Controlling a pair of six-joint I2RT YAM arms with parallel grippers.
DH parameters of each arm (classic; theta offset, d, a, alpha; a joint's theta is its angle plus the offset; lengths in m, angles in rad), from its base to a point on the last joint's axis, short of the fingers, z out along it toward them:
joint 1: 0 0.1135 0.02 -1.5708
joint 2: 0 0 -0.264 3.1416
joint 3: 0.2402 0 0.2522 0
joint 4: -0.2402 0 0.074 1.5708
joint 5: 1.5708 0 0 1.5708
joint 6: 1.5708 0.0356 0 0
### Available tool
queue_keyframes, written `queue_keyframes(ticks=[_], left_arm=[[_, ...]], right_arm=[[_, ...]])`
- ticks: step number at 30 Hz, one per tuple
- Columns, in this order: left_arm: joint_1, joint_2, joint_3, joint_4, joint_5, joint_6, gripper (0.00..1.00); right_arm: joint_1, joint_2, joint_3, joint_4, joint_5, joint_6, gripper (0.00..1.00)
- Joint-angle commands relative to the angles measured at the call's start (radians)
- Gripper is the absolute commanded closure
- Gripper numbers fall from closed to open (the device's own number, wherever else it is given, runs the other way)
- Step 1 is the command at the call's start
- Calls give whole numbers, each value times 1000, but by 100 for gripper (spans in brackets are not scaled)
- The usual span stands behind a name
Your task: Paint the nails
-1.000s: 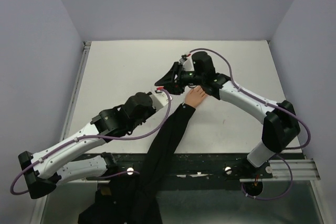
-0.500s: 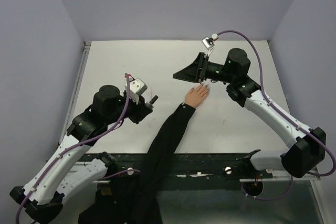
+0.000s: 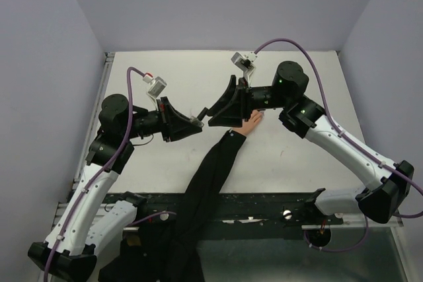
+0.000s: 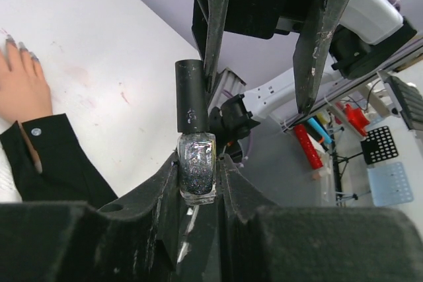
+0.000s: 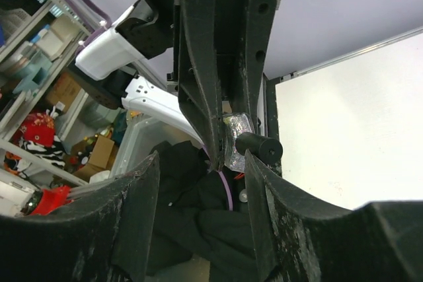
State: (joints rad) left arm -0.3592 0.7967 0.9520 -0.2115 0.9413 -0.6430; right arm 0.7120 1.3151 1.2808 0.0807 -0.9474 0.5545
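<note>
Polish bottle (image 4: pixel 197 175) offered for uncapping.
We see left claw (image 4: pixel 198 163) clamping bottle; right claw (image 4: pixel 258 97) wide, empty, beside its cap (image 4: pixel 191 94).

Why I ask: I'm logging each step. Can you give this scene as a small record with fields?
left gripper: shut on bottle
cap: on the bottle
right gripper: open, close by the cap, not gripping it
hand: flat on table, black sleeve
nails: greyish, no brush at them
</note>
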Motion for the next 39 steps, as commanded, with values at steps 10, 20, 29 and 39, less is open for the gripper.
queue_keyframes(ticks=[10,20,29,39], left_arm=[[38,-45,-33,187,169,-178,100],[65,-68,-35,173,175,-173,100],[65,-51,-39,156,186,-182,100],[65,-28,-41,169,159,-198,100]], right_arm=[[-5,7,12,-2,96,-53,39],[-3,15,26,-21,116,-58,39],[0,36,28,145,-10,53,38],[12,19,8,200,-21,94,43]])
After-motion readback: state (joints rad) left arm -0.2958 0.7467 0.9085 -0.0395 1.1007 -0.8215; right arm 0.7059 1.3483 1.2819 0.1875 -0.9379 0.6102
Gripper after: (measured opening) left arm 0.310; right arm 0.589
